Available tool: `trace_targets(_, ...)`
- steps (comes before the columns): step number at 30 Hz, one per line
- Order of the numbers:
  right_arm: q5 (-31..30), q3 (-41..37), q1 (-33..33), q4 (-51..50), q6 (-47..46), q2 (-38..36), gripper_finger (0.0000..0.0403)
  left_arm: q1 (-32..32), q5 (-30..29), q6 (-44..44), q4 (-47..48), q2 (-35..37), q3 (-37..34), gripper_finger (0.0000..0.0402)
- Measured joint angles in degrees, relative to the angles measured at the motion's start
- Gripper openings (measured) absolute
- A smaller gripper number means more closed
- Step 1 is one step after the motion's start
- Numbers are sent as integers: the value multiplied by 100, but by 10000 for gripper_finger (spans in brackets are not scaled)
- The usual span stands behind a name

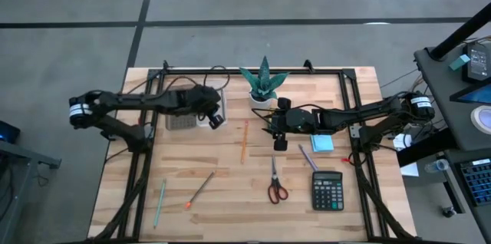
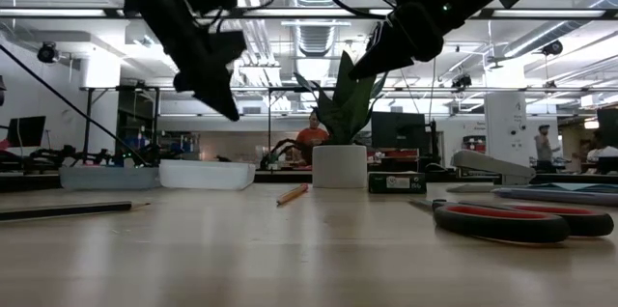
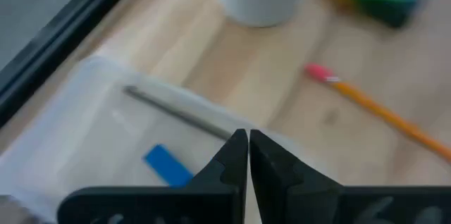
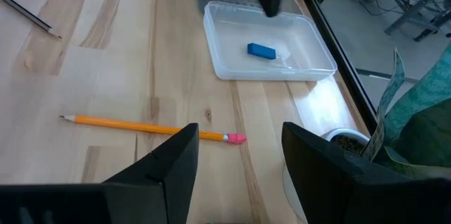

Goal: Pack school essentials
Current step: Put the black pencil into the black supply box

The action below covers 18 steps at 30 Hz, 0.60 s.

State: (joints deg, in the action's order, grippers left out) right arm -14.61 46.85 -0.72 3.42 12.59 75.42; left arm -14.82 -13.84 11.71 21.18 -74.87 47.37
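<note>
Table (image 1: 230,198): pale planked wood, smooth matt finish. Tray (image 4: 310,65) near its far edge: translucent glossy plastic. Scissors (image 1: 277,190): red plastic handles, metal blades.

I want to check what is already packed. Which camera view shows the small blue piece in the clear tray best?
The right wrist view: the blue piece lies unobstructed in the clear tray. The left wrist view shows it blurred beside the shut left pincer. I cannot make it out in the high and low views.

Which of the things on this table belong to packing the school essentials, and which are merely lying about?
For the job: clear tray with blue eraser, yellow pencil, scissors, sticky-note pad, calculator, green pencil.

Lying about: potted plant.
</note>
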Motion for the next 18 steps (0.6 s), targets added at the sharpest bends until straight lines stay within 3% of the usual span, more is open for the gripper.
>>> trace_targets(6,0,72,-1,52,-103,0,194,804,4,442,-215,152,0,0)
trace_targets(9,11,114,-8,27,-648,0,194,1146,2,459,-467,157,0,0)
trace_targets(13,624,95,-59,17,-427,-65,194,1497,-1,466,-825,130,2,0)
trace_targets(18,553,-43,-247,33,-230,-371,194,1816,-3,715,-938,122,2,0)
